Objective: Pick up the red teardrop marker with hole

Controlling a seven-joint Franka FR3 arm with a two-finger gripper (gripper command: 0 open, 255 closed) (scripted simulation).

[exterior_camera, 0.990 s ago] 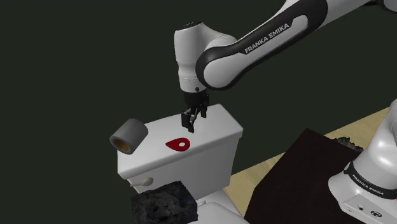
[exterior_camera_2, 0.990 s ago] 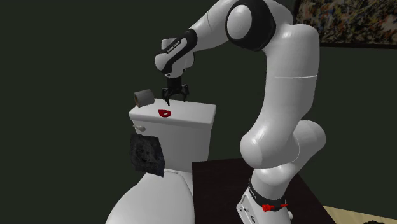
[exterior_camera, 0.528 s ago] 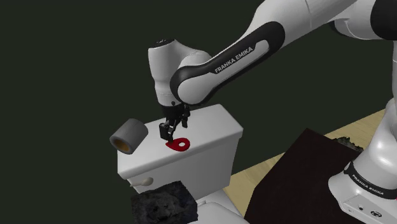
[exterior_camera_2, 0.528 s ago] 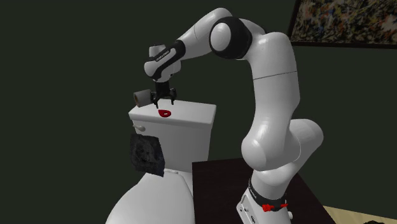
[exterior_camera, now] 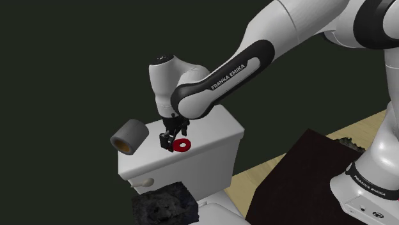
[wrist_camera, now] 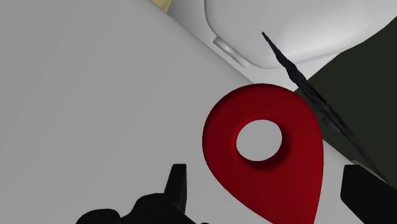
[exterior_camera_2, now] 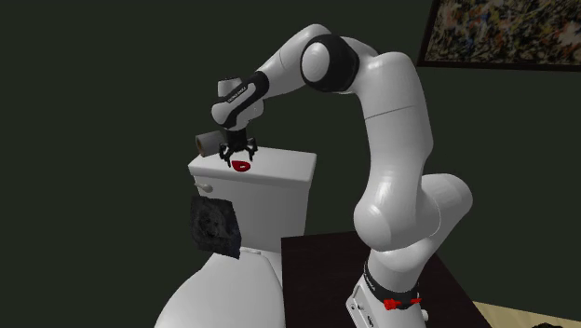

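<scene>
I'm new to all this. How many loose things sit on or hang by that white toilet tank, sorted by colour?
Red: 1, the teardrop marker
Grey: 1, the roll
Black: 1, the rough lump
Total: 3

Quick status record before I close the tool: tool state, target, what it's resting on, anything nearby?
tool: open, fingers on either side of the marker, not touching it
target: red teardrop marker, lying flat, hole showing
support: white tank lid
nearby: grey roll, on the shoulder view's left of the marker, apart from it
grasped: no
</scene>
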